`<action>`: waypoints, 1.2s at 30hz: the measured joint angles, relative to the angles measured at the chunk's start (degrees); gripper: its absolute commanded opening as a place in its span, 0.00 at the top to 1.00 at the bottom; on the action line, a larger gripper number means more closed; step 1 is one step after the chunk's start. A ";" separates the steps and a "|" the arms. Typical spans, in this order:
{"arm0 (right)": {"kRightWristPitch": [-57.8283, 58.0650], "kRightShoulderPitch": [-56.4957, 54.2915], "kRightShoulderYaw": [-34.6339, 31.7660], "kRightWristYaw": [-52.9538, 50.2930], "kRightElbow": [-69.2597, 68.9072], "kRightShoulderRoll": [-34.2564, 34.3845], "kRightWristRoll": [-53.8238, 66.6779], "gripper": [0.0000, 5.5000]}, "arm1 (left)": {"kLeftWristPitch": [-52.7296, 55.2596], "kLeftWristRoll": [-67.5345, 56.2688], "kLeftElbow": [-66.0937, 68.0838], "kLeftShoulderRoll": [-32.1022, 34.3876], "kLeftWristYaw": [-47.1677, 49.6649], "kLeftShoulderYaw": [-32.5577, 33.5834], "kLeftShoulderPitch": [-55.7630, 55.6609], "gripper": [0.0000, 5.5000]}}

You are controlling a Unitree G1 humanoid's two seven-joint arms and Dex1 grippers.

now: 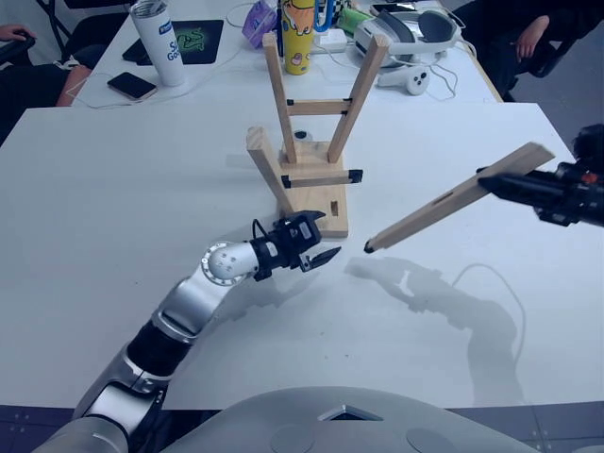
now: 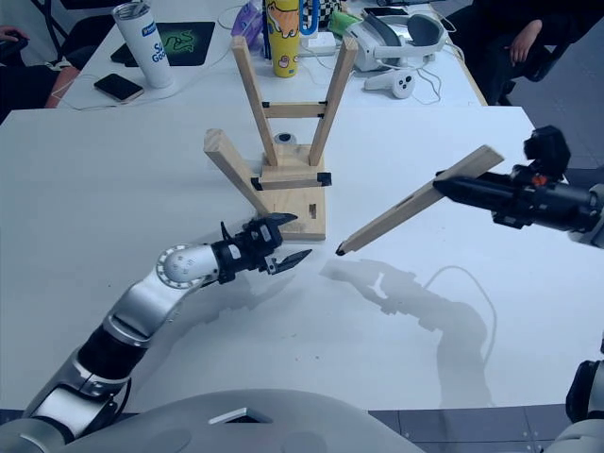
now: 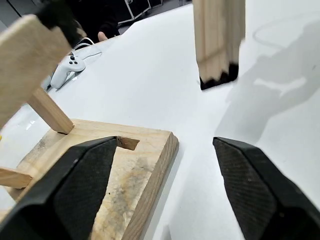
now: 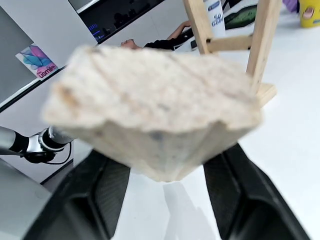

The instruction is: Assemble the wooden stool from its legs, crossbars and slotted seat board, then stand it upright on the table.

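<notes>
Left claw (image 1: 326, 236) spread by seat board (image 1: 321, 196) slot (image 3: 127, 143) | right claw (image 1: 493, 179) clamps leg (image 1: 434, 209)

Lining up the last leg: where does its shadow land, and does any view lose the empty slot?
Left eye view: the loose wooden leg casts its shadow on the white table, robot-side of the rectangular slot in the wooden seat board, itself unshaded. Right wrist view: the leg's end blocks the slot.

Pale raw wood seat board (image 1: 319, 209), rough-grained leg (image 1: 453, 200), matt white table (image 1: 113, 208), black textured claw pads (image 3: 85, 190)
</notes>
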 measured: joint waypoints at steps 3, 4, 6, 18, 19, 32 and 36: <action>-0.65 -1.28 0.96 1.03 1.64 -0.20 -1.14 0.63 | -0.75 1.88 5.75 -2.92 1.14 -0.07 -1.29 0.36; -0.65 -1.34 1.13 1.18 1.77 0.00 -1.22 0.63 | -0.56 2.39 7.80 -3.95 1.30 0.03 -1.89 0.36; -0.65 -1.81 1.34 1.39 1.81 0.41 -1.29 0.63 | -0.21 3.09 10.43 -5.38 1.38 0.04 -2.89 0.36; -2.26 -10.49 1.04 -2.42 -0.56 7.18 -2.09 0.63 | 2.16 7.36 17.09 -4.35 -4.86 0.14 -7.94 0.36; -2.51 -10.46 1.35 -2.31 -1.90 7.30 -2.19 0.63 | 2.16 7.46 17.09 -3.61 -5.98 0.10 -8.40 0.36; -20.80 -9.59 12.71 -1.69 -1.61 15.77 -14.80 0.63 | -3.90 7.26 18.45 3.31 -13.79 1.12 -9.74 0.36; -25.73 -11.75 15.02 0.24 3.81 16.84 -17.52 0.63 | -4.10 7.26 18.76 3.29 -14.10 1.29 -9.78 0.36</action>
